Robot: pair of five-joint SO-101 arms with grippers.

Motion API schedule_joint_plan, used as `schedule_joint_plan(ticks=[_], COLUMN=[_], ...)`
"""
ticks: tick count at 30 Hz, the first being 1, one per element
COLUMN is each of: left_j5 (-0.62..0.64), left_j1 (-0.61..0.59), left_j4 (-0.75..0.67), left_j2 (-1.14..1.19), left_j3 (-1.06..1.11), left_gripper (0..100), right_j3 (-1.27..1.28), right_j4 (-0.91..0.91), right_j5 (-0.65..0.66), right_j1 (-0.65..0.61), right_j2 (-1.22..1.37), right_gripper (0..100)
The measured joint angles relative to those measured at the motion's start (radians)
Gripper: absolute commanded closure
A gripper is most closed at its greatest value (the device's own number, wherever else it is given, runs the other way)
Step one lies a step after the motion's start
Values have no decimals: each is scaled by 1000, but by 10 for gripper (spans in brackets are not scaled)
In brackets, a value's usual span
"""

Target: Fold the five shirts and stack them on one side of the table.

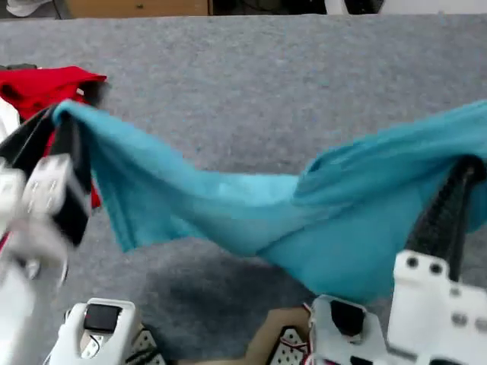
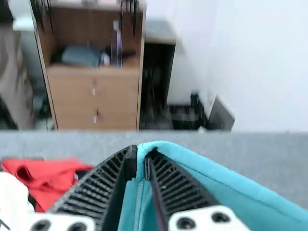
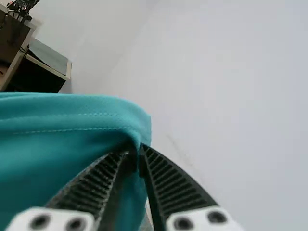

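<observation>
Teal fabric stretched between the two arms: a teal shirt [image 1: 251,220] hung in the air above the grey felt table [image 1: 266,91], gripped at both ends and sagging in the middle. Its lowest folds drooped toward the near edge, and a dark shadow lay on the felt beneath them.

The left gripper [image 2: 140,155] was clamped on one end of the shirt. Its black ribbed fingers [image 2: 168,183] were pressed together with a fold of teal cloth pinched between them, and more cloth fell away along one side. In the high view this arm stood at the left of the table, with its tip raised close to the red shirt [image 1: 46,87].

The right gripper [image 3: 138,150] was likewise closed on the other end of the shirt, a hemmed edge with visible stitching bunched over its fingertips. In the high view its dark finger rose into the cloth at the right side of the table.

The red shirt lay crumpled at the far left of the table, not folded. A white cloth [image 2: 12,197] lay touching it on the side nearer the arms; I could not tell what kind of garment it was.

The white bases of the arms [image 1: 99,327] stood at the near edge, with a piece of brown cardboard [image 1: 274,334] between them. Beyond the table, in the left wrist view, stood a wooden cabinet [image 2: 91,91] with drawers against a white wall.
</observation>
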Motion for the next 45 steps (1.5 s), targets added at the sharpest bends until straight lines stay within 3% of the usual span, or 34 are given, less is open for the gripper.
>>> schedule_joint_plan(ticks=[15, 20, 27, 32, 37, 45], left_j5=[-9, -9, -9, -12, -12, -12], left_j1=[0, 0, 2, 2, 3, 3], left_j4=[167, 137, -104, -420, -701, -798], left_j2=[-107, -109, -103, -91, -91, 55], left_j3=[-9, 150, 629, 979, 1180, 1306], left_gripper=[981, 981, 981, 981, 981, 981], right_j3=[95, 235, 661, 1057, 1415, 1688], right_j4=[0, 0, 0, -55, -232, -419], right_j5=[0, 0, 106, 170, 178, 178], right_j1=[0, 0, -2, -72, -153, -196], right_j2=[-106, -106, -66, -15, 23, 124], right_gripper=[994, 994, 994, 994, 994, 994])
